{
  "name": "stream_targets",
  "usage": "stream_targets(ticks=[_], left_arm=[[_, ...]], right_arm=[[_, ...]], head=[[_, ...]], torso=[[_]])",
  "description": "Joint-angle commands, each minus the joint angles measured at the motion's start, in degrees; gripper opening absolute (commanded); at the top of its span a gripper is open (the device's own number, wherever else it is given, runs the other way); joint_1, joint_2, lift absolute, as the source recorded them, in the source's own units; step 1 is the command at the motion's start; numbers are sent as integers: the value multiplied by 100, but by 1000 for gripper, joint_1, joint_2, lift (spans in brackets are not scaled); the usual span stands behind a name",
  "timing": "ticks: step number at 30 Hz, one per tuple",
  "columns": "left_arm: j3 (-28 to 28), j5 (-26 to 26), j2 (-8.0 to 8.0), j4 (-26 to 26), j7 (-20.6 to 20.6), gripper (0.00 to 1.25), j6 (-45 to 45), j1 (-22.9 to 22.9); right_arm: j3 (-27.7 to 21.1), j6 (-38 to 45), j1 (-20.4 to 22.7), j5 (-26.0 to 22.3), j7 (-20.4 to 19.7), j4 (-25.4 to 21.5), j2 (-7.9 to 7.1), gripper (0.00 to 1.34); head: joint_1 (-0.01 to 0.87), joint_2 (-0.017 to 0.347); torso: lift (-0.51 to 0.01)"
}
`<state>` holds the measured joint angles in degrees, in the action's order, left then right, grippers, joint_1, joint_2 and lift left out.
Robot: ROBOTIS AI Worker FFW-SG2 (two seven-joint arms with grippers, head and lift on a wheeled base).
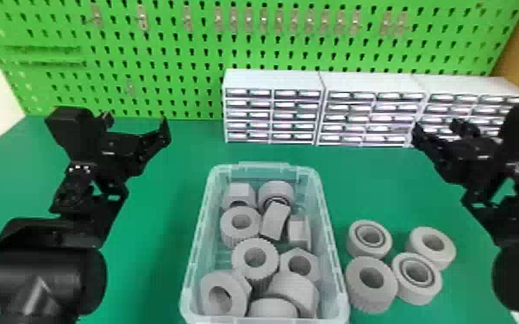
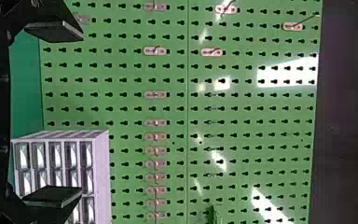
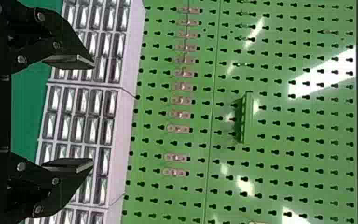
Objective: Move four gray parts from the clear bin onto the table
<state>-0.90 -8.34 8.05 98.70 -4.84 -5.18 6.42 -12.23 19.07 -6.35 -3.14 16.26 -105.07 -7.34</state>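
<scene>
Gray parts [image 1: 371,298], four of them, lie on the green tabletop [image 1: 164,241] just beside the clear bin [image 1: 331,224], on its right side. They sit close together in two rows of two, holes facing up; the far-left one and the near-right one show a dark ring around the hole. More gray parts are inside the bin, filling it from end to end: round ones, some with ribbed sides, and angular ones, several tipped or leaning on each other.

The left gripper [image 1: 138,124] hangs to the left of the bin, its two fingers spread wide with nothing between them. The right gripper [image 1: 437,126] is on the far right, beyond the four parts, also open and empty.

White drawer cabinets [image 1: 273,79] stand side by side at the back, against a green pegboard [image 1: 164,92] carrying a row of small metal hooks [image 1: 264,20].
</scene>
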Motion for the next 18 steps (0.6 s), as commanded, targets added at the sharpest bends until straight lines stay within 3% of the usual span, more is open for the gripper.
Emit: stream_targets(ticks=[1,18], left_arm=[[2,-1,4,0,-9,1124,0,17],[90,61,4,-88,-35,1124,0,17]], right_arm=[[-16,0,11,-20,0,12,-5,819],[-69,0,28,-152,0,30,31,821]], head=[[678,34],[678,34]], torso=[[-50],[-50]])
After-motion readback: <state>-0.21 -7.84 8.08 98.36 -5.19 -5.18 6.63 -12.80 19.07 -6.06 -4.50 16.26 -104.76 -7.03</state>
